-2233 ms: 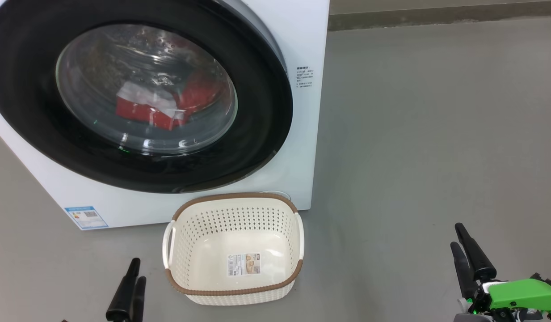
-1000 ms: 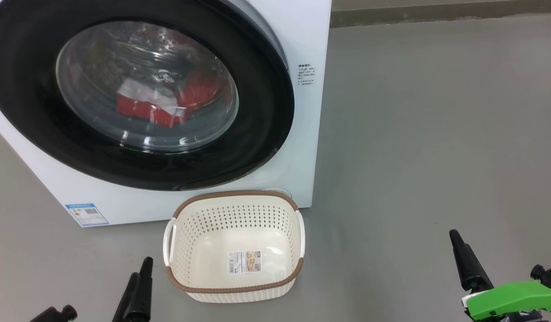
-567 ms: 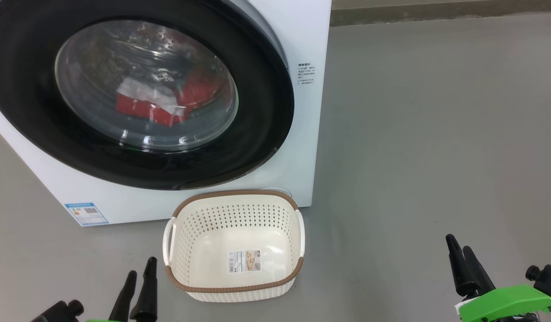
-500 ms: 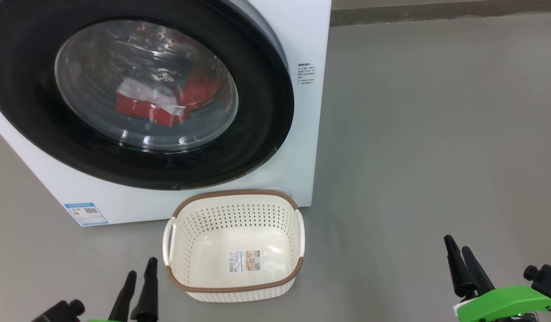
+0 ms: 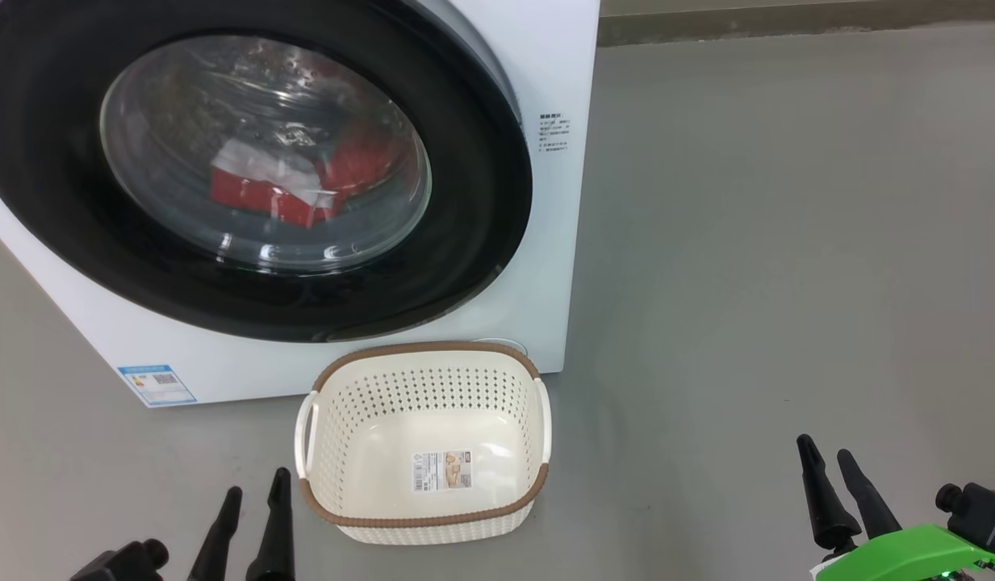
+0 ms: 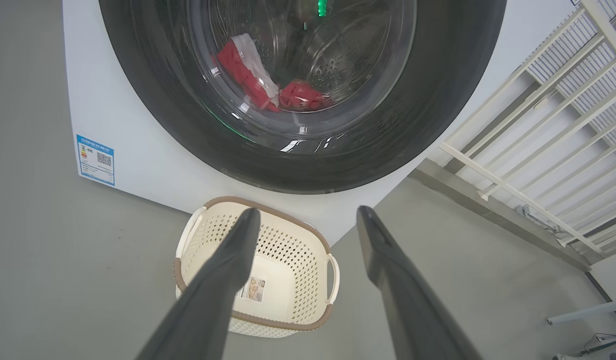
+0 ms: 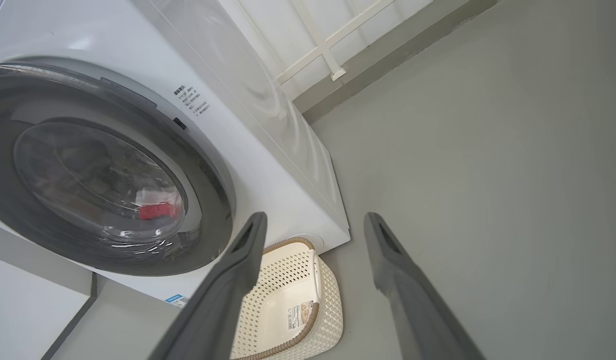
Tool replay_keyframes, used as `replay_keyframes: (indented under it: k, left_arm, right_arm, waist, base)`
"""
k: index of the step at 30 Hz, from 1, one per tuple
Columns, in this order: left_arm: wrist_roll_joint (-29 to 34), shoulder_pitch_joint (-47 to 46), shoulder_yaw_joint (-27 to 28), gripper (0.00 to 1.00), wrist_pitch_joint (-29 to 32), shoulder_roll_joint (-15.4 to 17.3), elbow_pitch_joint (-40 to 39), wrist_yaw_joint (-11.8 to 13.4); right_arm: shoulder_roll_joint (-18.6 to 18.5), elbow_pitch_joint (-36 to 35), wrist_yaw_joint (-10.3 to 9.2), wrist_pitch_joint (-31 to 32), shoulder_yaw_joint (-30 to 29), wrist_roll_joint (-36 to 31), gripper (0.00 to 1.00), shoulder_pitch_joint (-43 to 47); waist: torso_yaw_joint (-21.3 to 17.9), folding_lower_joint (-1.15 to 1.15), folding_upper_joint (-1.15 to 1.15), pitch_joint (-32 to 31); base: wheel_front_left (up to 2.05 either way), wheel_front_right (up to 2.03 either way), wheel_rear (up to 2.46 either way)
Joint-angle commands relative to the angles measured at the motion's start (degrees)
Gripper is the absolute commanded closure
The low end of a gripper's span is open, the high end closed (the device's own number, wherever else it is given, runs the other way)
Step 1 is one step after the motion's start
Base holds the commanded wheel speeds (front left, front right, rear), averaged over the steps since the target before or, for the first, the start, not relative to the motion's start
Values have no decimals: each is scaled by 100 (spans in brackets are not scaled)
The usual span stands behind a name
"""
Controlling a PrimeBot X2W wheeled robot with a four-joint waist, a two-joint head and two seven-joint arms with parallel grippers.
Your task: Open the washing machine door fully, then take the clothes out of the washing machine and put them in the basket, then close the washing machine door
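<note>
Shut washing machine door (image 5: 481,202), clothes (image 5: 279,190) behind its glass; basket (image 5: 424,351) on floor (image 5: 747,242) below; left pincer (image 5: 257,484) and right pincer (image 5: 824,448) spread wide.

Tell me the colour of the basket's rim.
Brown, around the cream basket; clearest in the head view.

Washing machine door (image 5: 481,202) shut against washing machine (image 5: 553,64); its glass stands between any hand and the clothes (image 5: 263,194). Basket (image 5: 424,355) on floor (image 5: 747,242) just before the machine's lower front, mouth up, unobstructed. Left hand (image 5: 257,480) in the air, well short of basket. Wide bare floor right of machine and basket; right hand (image 5: 823,445) there, well apart.
</note>
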Motion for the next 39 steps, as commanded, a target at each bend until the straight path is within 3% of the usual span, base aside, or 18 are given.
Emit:
replay_keyframes:
  k: [1,15,39]
  left_arm:
    - [200,-33,83,0,-78,104,-184,58]
    - [1126,61,100,0,-315,114,-274,103]
    - [2654,202,400,0,-706,-63,-207,-132]
  right_arm:
    - [-125,-124,1,-86,77,-177,0,-53]
    - [-187,-143,2,-321,94,-1017,0,37]
    - [-186,-156,2,-709,43,-2145,0,241]
  waist:
    - [4,-1,0,-2]
    - [22,-1,0,5]
    - [-33,-1,0,33]
  base:
    - [0,0,0]
    - [0,0,0]
    - [0,0,0]
